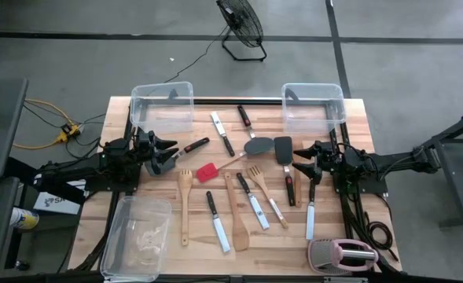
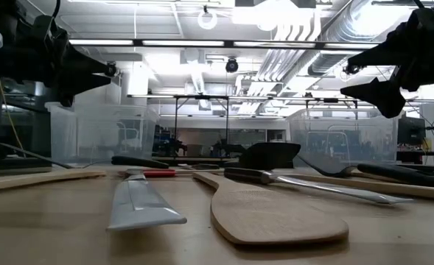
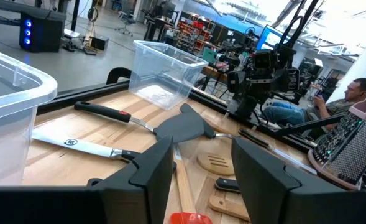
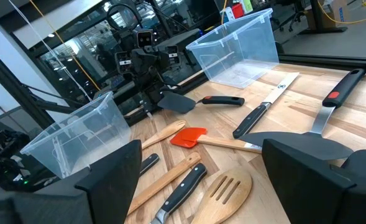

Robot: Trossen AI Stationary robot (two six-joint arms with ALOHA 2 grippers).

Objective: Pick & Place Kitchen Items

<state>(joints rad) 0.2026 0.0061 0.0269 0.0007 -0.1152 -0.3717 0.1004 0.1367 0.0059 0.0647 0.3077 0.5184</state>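
Kitchen utensils lie flat on the wooden table (image 1: 121, 169): a small red spatula (image 1: 207, 172), three dark spatulas (image 1: 259, 146) (image 1: 284, 148), a white-bladed knife (image 1: 222, 132), a wooden spoon (image 1: 185, 203), a wooden turner (image 1: 235, 211), a forked turner (image 1: 256, 174) and more knives (image 1: 218, 222) (image 1: 310, 209). My left gripper (image 1: 167, 154) hovers open and empty at the table's left, beside a black-and-red handle (image 1: 193, 146). My right gripper (image 1: 300, 157) hovers open and empty at the right, next to the dark spatula. Both wrist views (image 3: 201, 174) (image 4: 195, 180) show nothing between the fingers.
Clear plastic bins stand at the far left (image 1: 163, 106), the far right (image 1: 313, 104) and the near left corner (image 1: 137, 236). A pink-and-grey grater (image 1: 341, 255) sits at the near right corner. A person sits beyond the table in the left wrist view (image 3: 350, 93).
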